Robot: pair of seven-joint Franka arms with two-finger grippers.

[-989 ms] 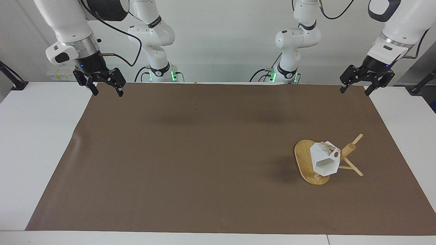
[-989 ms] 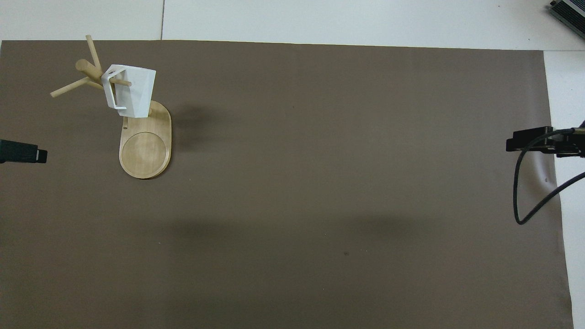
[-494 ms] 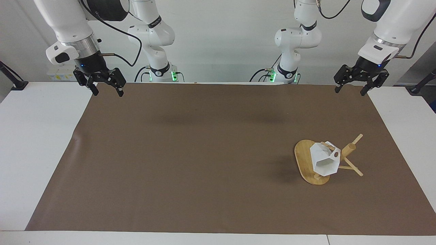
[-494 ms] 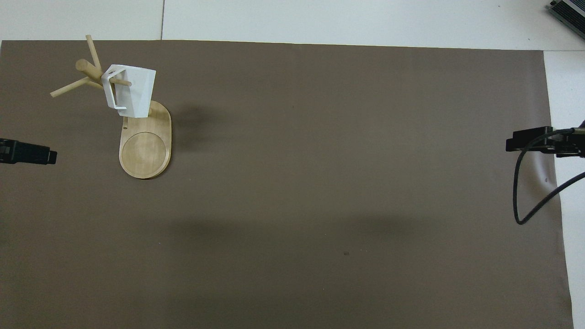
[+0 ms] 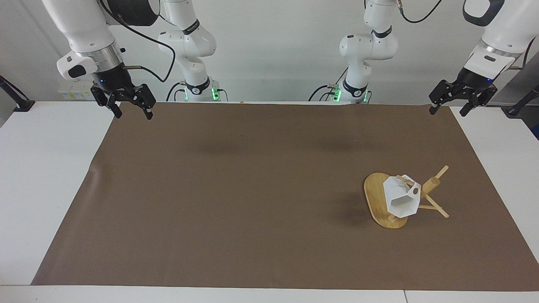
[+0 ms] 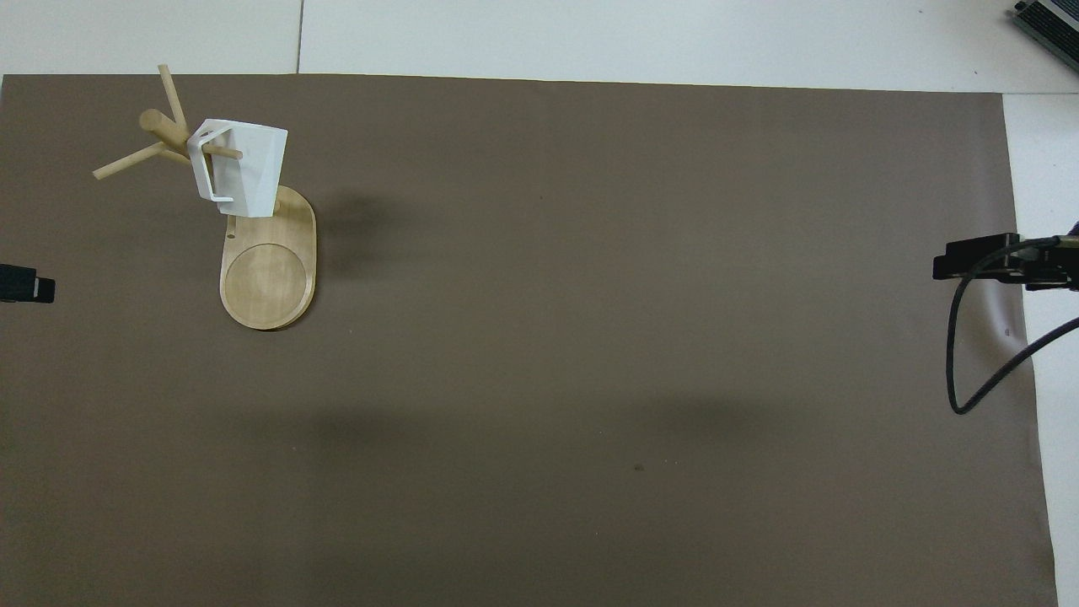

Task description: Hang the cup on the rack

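One faceted white cup point(image 5: 402, 197) on bamboo rack point(image 5: 432, 185)

Only rack point(image 5: 385, 202) w/ cup point(image 5: 400, 198) blocks mat point(image 5: 236, 189) — rest open.

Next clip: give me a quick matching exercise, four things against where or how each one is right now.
1. cup
2. rack
3. left pincer
4. right pincer

A. open, raised over the mat's side edge at the right arm's end
B. hanging by its handle on a peg
C. open, raised by the mat's side edge at the left arm's end
D. standing on the brown mat

Pairs: 1-B, 2-D, 3-C, 4-A
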